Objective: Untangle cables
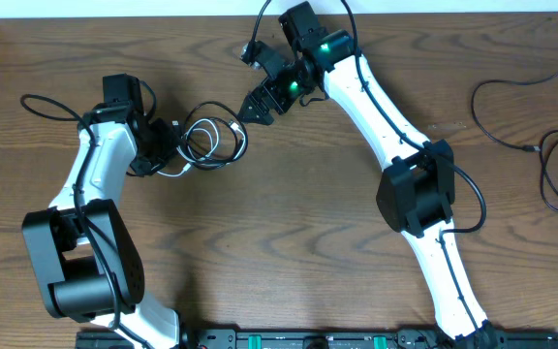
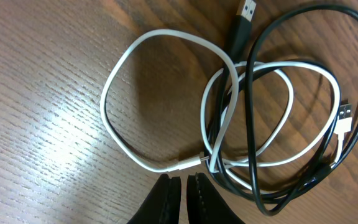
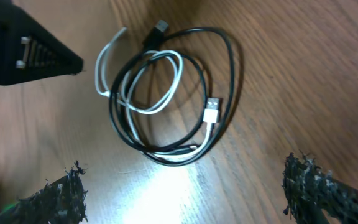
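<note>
Overhead: cables (image 1: 211,143) in one knot betw. left gripper (image 1: 174,145) and right gripper (image 1: 258,107).
L wrist: fingers (image 2: 166,202) pinched nearly together, empty, just short of knot's white cable (image 2: 166,168).
R wrist: fingers (image 3: 55,199) spread wide over knot.
Step prob. approach; next needs grip on one strand only.

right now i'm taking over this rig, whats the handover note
Grippers: left gripper shut on nothing, tips just short of the white cable; right gripper open, empty, over the pile.
Things: white cable and one black cable lie looped through each other between the arms; a second black cable lies apart at the right of the table.
Done: the pile is not yet separated.
Left: pull white free of black.
</note>
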`<state>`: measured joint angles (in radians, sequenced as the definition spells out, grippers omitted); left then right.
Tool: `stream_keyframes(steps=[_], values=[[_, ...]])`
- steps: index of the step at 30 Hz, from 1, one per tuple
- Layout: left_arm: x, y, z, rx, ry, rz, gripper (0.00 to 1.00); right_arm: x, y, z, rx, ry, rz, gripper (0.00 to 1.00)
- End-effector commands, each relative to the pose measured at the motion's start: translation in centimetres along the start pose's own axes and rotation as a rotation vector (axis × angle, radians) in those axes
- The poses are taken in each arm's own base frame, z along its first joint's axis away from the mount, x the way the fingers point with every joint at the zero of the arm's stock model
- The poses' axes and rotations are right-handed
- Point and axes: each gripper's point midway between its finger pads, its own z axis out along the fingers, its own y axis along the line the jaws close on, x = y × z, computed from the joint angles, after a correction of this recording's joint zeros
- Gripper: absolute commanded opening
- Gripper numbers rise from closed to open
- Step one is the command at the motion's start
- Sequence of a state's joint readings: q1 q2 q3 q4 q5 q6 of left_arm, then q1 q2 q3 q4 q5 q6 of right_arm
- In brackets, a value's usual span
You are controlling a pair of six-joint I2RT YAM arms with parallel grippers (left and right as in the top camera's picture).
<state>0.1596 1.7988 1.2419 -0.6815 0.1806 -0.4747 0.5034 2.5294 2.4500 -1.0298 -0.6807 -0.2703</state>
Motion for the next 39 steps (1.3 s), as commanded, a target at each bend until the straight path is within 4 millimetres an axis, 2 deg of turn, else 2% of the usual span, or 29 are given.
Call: stream_keyframes(steps=[1, 4, 10, 26, 32, 34, 35, 39], values=[[0.2, 0.4, 0.6, -0.015, 0.011, -0.005, 0.13, -0.1, 1.3, 0.2, -0.056, -0.006, -0.016, 0.99], [0.2, 0.4, 0.6, -0.017, 0.009, -0.004, 0.13, -0.1, 1.7, 0.2, -0.076, -0.009, -0.014, 0.99], [0.2, 0.4, 0.6, -0.017, 0.009, -0.005, 0.13, -1.3, 4.2, -0.3, -0.235, -0.073, -0.029, 0.99], [0.7, 0.8, 0.7, -0.028, 0.027, -0.007, 0.13, -0.4, 4.1, 0.7, -0.197, -0.026, -0.017, 0.99], [1.3, 1.2, 1.6, -0.029, 0.029, -0.008, 0.13, 0.1, 4.9, 2.4, -0.158, 0.016, -0.040, 0.99], [1.1, 1.2, 1.9, -0.021, 0.015, -0.006, 0.17, 0.9, 4.6, 3.6, -0.088, 0.059, -0.054, 0.99], [1.0, 1.1, 1.9, -0.017, 0.009, -0.005, 0.22, 1.1, 4.6, 3.9, -0.073, 0.071, -0.059, 0.99], [0.3, 0.7, 1.9, -0.001, -0.018, -0.001, 0.26, 1.4, 5.1, 5.1, -0.074, 0.080, -0.074, 0.99]])
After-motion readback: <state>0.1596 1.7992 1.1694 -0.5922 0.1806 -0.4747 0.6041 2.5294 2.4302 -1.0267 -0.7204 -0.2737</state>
